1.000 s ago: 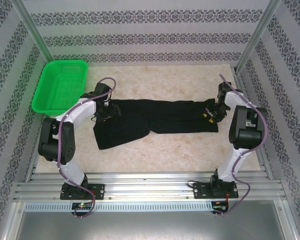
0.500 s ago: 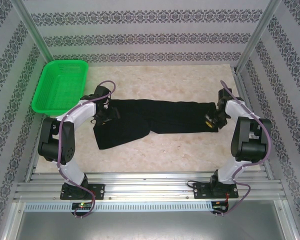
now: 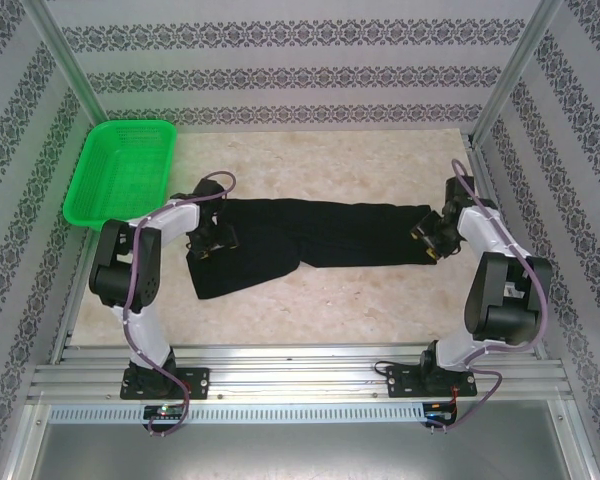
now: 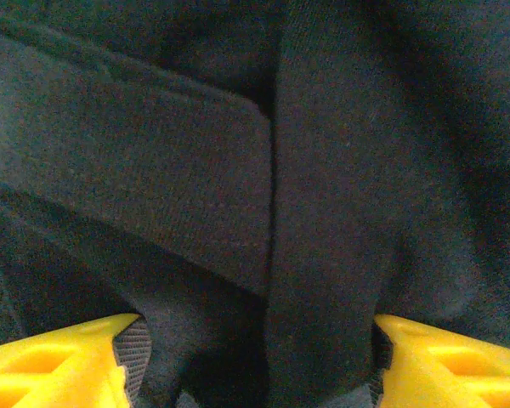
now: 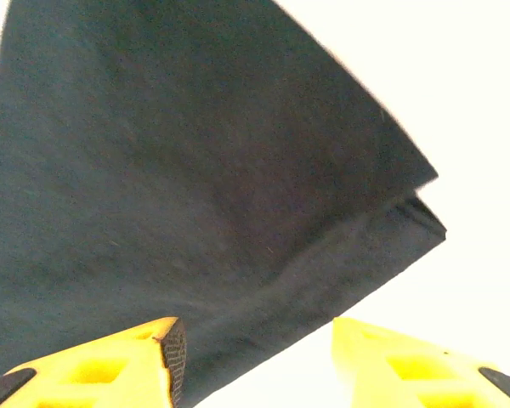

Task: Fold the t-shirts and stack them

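Your left hand point(image 3: 212, 238) rests wide open on the black trousers, which lie stretched across the desk point(image 3: 330, 300). Your right hand point(image 3: 428, 235) is half open at the trousers' right corner and holds nothing. If you pinch too little, the thin cloth may slip, or only one layer may lift. Farther back, the green basket point(image 3: 120, 170) is near your left arm, and a wide swing could bump it.

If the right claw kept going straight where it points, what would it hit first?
Probably the black trousers, near their folded corner; the cloth lies ahead of the right gripper, though depth is unclear.
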